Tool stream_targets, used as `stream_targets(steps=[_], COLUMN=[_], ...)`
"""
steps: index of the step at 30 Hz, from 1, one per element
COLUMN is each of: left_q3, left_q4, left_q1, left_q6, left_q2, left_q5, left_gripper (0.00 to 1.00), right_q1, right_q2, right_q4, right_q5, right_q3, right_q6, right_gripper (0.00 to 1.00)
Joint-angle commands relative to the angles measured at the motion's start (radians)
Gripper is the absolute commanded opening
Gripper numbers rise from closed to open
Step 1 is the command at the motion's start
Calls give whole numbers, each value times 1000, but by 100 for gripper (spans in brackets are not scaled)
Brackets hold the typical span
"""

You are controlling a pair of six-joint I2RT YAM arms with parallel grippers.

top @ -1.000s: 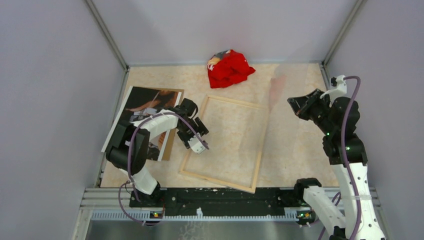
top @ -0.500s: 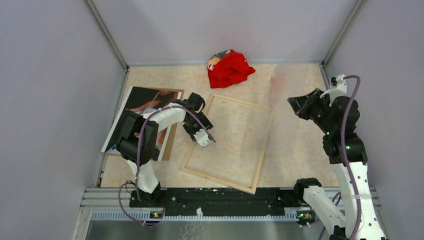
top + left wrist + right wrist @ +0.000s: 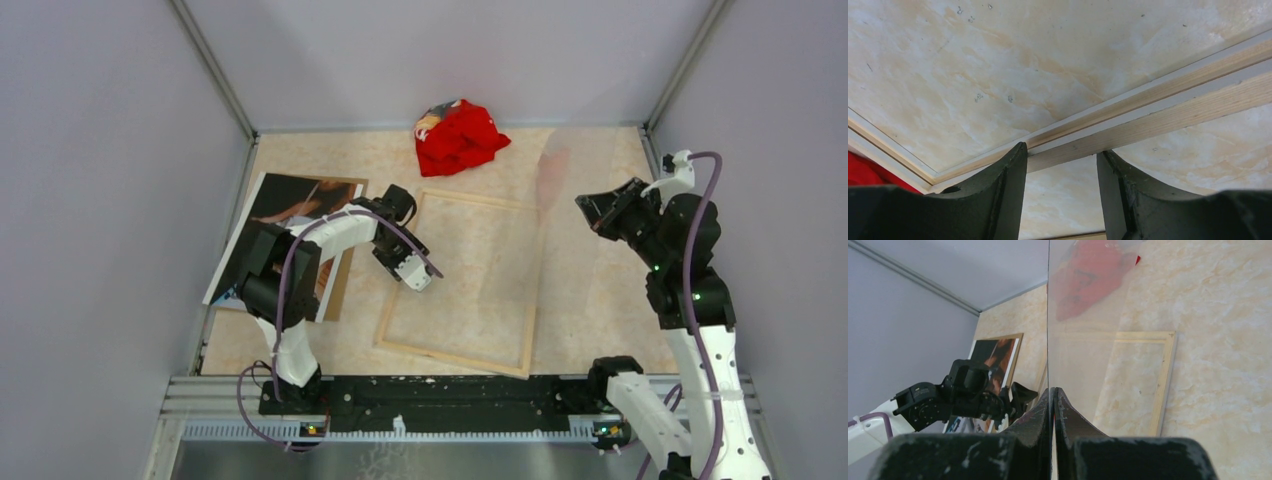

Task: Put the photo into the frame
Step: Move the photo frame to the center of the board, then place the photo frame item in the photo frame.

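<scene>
Your left jaws stand spread astride the left rail of the frame [image 3: 452, 357], which lies back-up in the middle of the surface. It looks like light, stiff wood, so hold it mid-rail. The photo [image 3: 290, 200] lies flat at the left on a brown board [image 3: 340, 280]; it is probably floppy and easily creased, so lift it by an edge. Your right jaws are pressed together on the clear pane [image 3: 1083, 335], likely slick and fragile.

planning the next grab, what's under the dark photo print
A plain brown board shows as a strip along the right edge of the dark rectangular paper photo. The rest is hidden by the print and the left arm.
</scene>
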Motion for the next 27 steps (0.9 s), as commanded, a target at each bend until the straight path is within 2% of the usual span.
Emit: stream_targets(steps=[1,8,13,17,20,24,25,27], left_q3=[-13,-17,-36,-85,-120,-41,-17,30], left_q4=[-72,-25,-22,6,75,76,72,55], left_q1=[6,8,6,6,5,3,3,8], left_q6=[-118,-186,-221,-228,-216,-307,-336,-404], left_q2=[36,43,30,-3,-40,-65,-74,-93], left_q5=[-9,-66,-64,-59,-53,3,10,3], left_gripper=[55,55,53,55,62,73,94,99], right_q1=[-6,-5,-5,-6,-5,-5,-6,-5], right_q2=[-28,-32,-32,-33,-36,-35,-34,-25], right_q4=[34,40,43,48,56,77,85,105], right_q5=[7,-1,-2,-7,-15,-36,-43,-67], right_q3=[43,31,25,14,3,-14,-18,-23], right_q6=[5,10,6,7,15,32,39,47], right_gripper=[0,0,0,0,0,0,0,0])
